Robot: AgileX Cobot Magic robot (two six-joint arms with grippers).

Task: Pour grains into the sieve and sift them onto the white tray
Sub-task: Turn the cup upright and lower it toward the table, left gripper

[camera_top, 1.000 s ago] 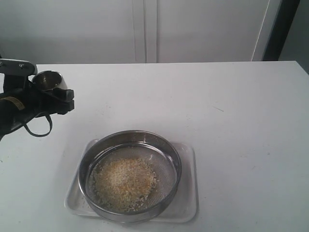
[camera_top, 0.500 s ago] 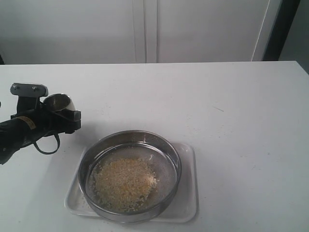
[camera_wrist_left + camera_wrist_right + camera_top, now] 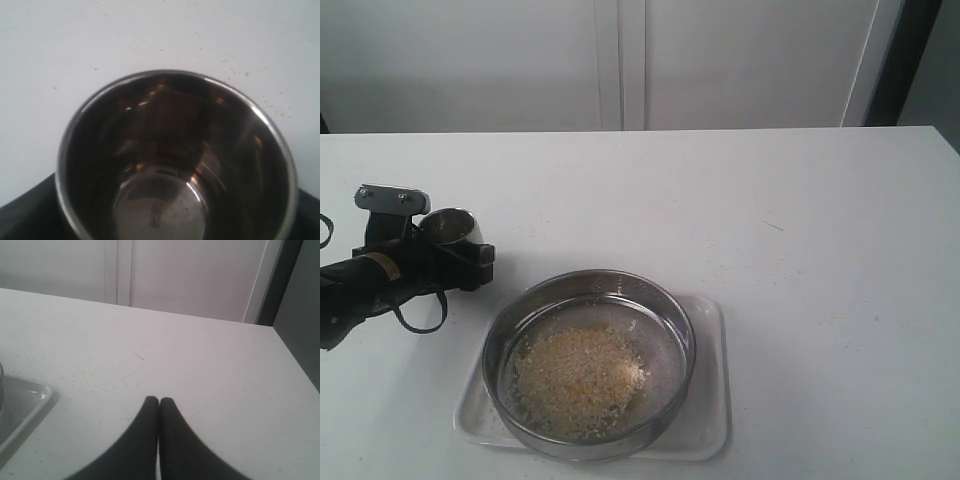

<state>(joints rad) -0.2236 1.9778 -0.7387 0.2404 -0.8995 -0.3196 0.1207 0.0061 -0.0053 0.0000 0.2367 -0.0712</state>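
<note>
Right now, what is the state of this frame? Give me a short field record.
left tool: shut on steel cup, left of the sieve
steel cup: upright, empty
sieve: sitting on white tray
grains: piled in sieve
right tool: shut, holding nothing

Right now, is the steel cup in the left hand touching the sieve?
Apart. The exterior view shows a strip of bare white table between the steel cup and the rim of the sieve, which sits on the white tray.
</note>
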